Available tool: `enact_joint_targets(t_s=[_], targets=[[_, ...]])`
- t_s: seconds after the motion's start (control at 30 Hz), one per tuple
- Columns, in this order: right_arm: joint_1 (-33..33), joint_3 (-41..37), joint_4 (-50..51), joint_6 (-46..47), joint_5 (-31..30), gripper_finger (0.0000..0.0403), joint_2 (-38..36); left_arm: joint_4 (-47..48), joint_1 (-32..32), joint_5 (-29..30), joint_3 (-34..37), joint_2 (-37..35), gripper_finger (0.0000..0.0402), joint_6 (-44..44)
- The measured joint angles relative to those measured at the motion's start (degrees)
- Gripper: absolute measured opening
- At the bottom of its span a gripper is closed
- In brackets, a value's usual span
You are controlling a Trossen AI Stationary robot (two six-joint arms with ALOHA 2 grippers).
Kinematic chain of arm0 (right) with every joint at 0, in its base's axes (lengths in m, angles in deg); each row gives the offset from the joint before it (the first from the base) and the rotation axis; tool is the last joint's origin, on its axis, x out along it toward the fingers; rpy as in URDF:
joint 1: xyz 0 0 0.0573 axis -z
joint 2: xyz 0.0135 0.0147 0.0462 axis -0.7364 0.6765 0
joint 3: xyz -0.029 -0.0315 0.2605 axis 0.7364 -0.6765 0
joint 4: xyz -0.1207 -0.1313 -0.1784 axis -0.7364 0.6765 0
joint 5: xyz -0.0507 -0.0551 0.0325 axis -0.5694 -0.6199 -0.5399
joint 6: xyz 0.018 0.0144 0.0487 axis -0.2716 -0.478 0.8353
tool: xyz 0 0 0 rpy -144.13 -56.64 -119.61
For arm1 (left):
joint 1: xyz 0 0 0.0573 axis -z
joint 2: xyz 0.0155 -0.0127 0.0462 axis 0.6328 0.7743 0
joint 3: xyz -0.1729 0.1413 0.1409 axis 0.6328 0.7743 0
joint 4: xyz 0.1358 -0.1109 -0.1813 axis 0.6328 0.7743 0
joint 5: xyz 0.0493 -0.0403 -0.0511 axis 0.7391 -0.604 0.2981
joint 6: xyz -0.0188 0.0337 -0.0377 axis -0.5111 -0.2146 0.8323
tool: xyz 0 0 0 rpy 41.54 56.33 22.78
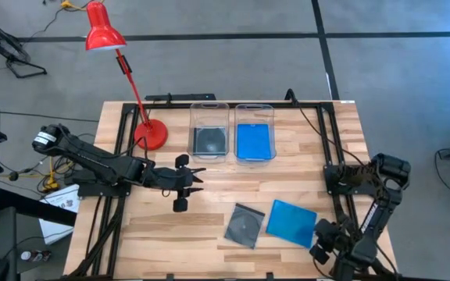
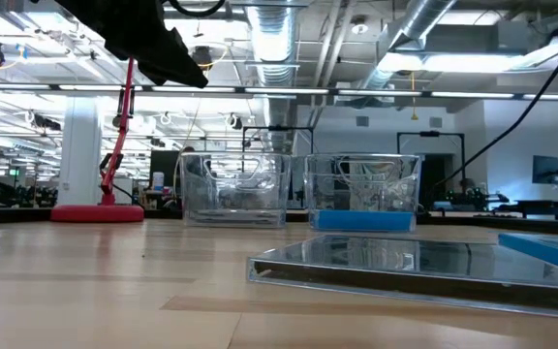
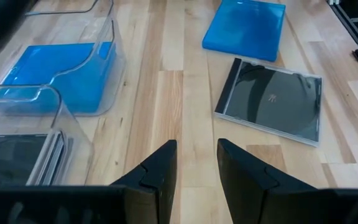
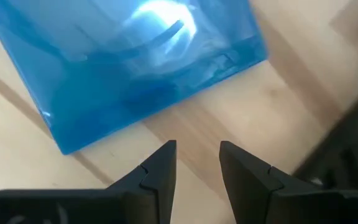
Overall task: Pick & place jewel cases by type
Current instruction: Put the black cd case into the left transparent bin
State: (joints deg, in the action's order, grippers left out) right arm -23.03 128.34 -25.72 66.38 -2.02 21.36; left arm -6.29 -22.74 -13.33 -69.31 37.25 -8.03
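Glossy blue jewel case, clear dark-grey jewel case alongside, left gripper and right gripper parted, empty

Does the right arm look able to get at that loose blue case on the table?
Probably yes. The right pincer hangs empty, its fingers slightly apart, just beside the blue case, which lies flat on bare table. The grey case sits on its far side, out of the way.

Seemingly an industrial lab: exposed ceiling ducts, strip lights, distant workstations.
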Motion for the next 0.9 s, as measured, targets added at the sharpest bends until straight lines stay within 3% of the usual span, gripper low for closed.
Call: enact_joint_targets(t_s=[0.27, 0.47, 0.9], targets=[[4.71, -6.92, -9.98, -10.17, 0.01, 0.0118, -0.38, -0.09, 0.01, 0.05, -0.02, 0.0, 0.0109, 2.49], [9.37, -7.41, -9.18, -20.03, -0.25, 0.0118, -0.42, 0.09, 1.23, -0.1, -0.02, 0.0, 0.0109, 3.48], [19.98, -7.93, -9.57, -38.7, -8.42, 0.0118, 0.0, 6.4, 5.49, 2.57, -0.04, 0.02, 0.0109, 10.38]])
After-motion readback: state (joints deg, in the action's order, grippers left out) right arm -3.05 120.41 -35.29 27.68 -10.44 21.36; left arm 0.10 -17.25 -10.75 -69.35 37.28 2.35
